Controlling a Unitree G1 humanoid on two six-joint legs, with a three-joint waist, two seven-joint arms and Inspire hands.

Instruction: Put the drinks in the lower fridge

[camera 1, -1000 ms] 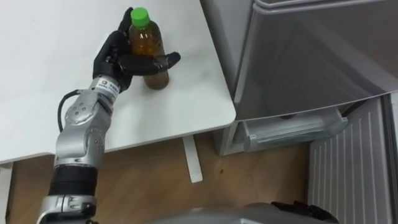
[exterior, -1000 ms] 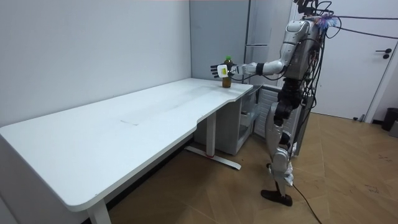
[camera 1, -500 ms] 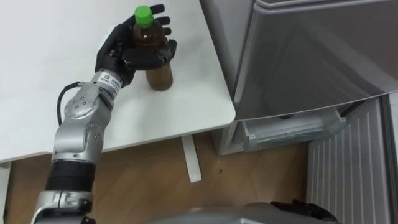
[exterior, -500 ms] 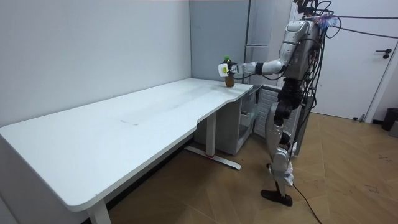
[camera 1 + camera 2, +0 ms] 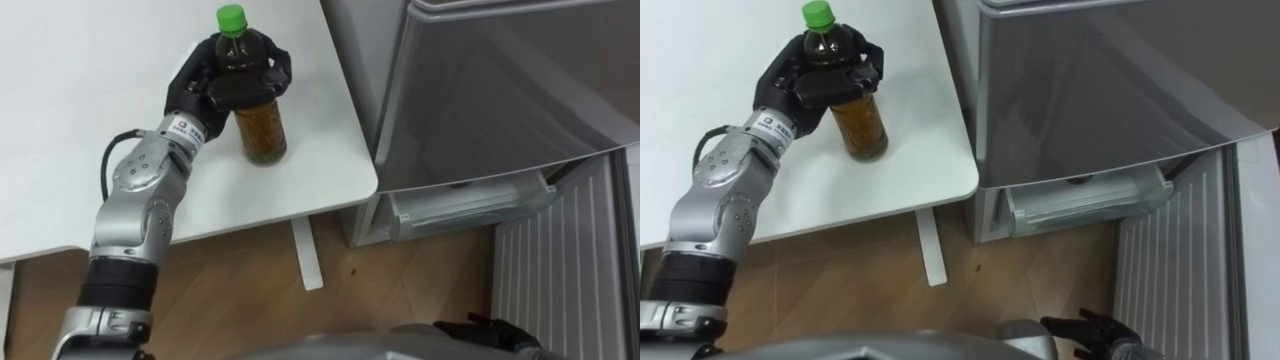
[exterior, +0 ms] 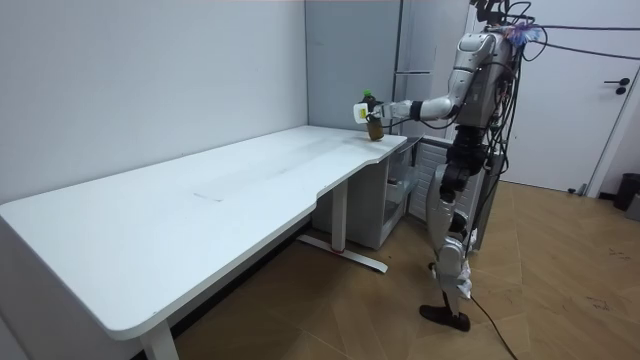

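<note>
Black-fingered, now clasps bottle [image 5: 258, 110] fully in left hand [image 5: 222, 84], tilted, nearer table [image 5: 80, 120] edge; hangs right hand [image 5: 1090, 328] below table.

Left hand [image 5: 200, 95] is black with a white wrist tag; arm is silver with round joints, black cable loops alongside.
</note>
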